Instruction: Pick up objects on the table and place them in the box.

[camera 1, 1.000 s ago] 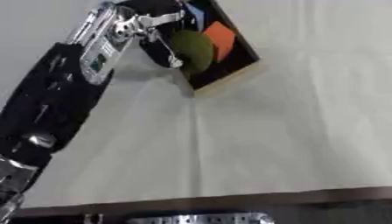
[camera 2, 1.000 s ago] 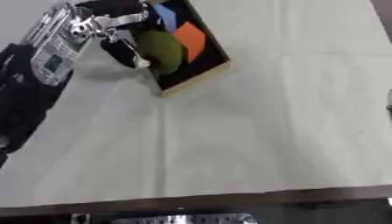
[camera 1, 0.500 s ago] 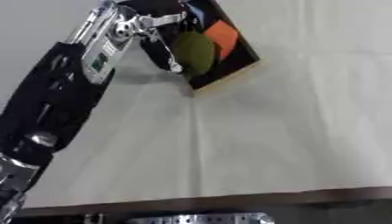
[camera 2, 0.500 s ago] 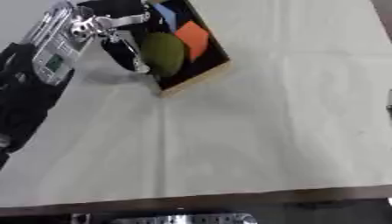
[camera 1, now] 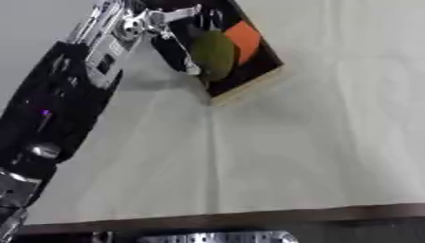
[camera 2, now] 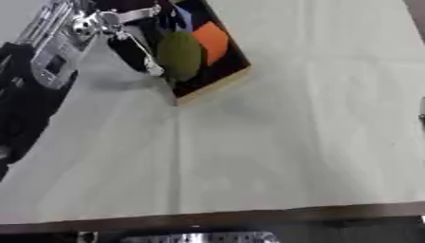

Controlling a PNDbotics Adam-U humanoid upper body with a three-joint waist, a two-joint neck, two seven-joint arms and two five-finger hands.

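The olive-green object [camera 2: 180,55] is a smooth, rounded oval, dull in colour, sitting at the box's [camera 1: 249,88] left edge at about 11 o'clock in both views; just beside it, toward 1 o'clock, lies an orange object [camera 2: 212,37] with flat, angular sides, and a small blue shape [camera 2: 183,10] shows past it at the top edge; the box itself is dark inside with a pale wooden rim and stands askew on the white table [camera 2: 291,142]; the left hand [camera 1: 176,47] reaches in from the upper left at the end of a black and silver arm, its dark fingers [camera 2: 137,53] curled against the green object's left side, apparently opening to let go of it, though the contact on the far side is hidden; whether the green object rests on the box floor or hangs above it cannot be told; the box's far end is cut off by the top edge; a thin dark sliver at 3 o'clock in the right eye view is too small to identify.
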